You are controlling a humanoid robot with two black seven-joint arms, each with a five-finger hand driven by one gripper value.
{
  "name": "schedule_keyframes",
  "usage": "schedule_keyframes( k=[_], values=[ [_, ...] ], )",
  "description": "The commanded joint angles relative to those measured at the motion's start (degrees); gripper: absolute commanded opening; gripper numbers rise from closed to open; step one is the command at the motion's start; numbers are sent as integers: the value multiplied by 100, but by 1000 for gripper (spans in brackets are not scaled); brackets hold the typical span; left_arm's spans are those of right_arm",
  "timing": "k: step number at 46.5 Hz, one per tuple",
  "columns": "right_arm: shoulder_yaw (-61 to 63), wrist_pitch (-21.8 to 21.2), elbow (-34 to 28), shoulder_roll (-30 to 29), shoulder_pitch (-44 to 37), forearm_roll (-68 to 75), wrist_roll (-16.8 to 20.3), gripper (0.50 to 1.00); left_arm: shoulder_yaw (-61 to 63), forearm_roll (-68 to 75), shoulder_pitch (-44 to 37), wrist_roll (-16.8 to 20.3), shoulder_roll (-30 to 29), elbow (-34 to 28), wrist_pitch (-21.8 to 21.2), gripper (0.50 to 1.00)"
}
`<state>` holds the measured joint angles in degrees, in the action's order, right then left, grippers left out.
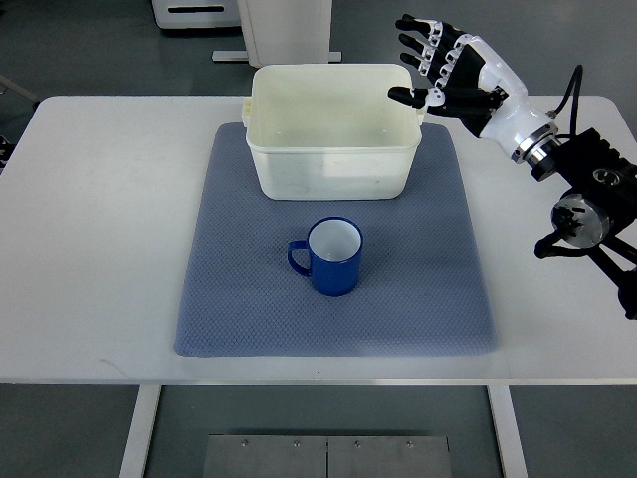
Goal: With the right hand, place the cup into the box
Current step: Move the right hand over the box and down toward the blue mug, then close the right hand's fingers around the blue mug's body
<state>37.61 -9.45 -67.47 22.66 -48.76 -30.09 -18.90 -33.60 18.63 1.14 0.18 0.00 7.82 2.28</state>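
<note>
We see the right hand (450, 72) up at the far right corner of the box (333, 149), arm coming in from the right edge over the table (90, 229). Fingers (423, 45) are spread and slightly bent, holding nothing; the thumb tip sits over or just at the box's far right rim, and we can't tell if it actually touches. The white forearm runs back to a black wrist joint assembly (592, 194) with a cable looping near the right edge. The cup (333, 256) is blue with a white interior, standing upright on the grey-blue mat (249, 299), near the mat's middle and just on the near side of the box, apart from it. Its handle points to the picture's left. The cup looks empty. The box is a cream plastic tub, open-topped, sitting on the far part of the mat with its far edge past the mat edge; inside we see nothing but bare bottom. Hand and cup are well apart, with the box between them. The mat lies flat on the white table. Beyond the table's far edge we see a white cabinet base (284, 30) on the floor.
</note>
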Motion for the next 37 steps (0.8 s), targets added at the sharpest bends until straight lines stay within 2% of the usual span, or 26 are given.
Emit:
schedule_keyframes(
  k=[1,7,16,37],
  values=[
    [-113,-320,-82,19,-28,-225,0,989,2,1,0,0,0,0,0,1000],
    [-464,-532,-179,98,-133,-541,0,987,2,1,0,0,0,0,0,1000],
    [-1009,-541,-337,124,-239,-717,0,985,-6,1,0,0,0,0,0,1000],
    [-1880,-505,-241,72,-327,-1034,9,981,2,1,0,0,0,0,0,1000]
  ],
)
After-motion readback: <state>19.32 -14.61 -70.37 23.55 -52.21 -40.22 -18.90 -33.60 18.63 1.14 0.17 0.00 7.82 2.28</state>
